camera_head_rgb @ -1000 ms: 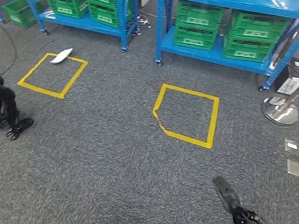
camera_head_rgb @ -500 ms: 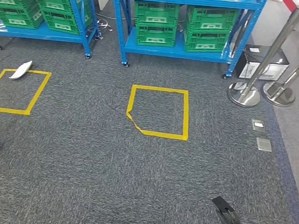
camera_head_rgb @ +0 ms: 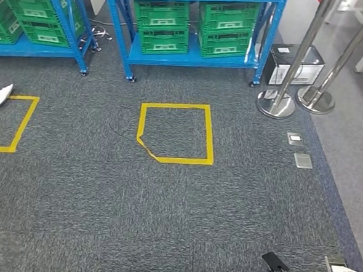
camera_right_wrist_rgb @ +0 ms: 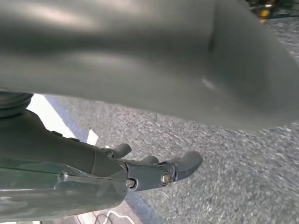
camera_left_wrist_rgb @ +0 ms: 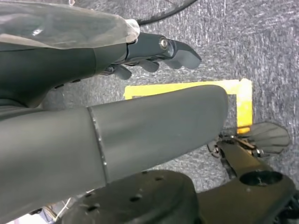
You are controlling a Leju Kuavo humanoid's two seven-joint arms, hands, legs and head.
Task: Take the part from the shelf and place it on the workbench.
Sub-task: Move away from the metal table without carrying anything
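I see both my left hand (camera_left_wrist_rgb: 155, 53) and right hand (camera_right_wrist_rgb: 155, 170) hanging with fingers extended, holding nothing. The part isn't picked; the shelf (camera_head_rgb: 194, 55) stands well ahead of them. Everything remains: approach, grasp, carry.

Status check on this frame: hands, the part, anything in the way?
Both hands empty: left hand, right hand. Part unidentified; green crates on blue shelf. Floor ahead open; stanchion bases off right.
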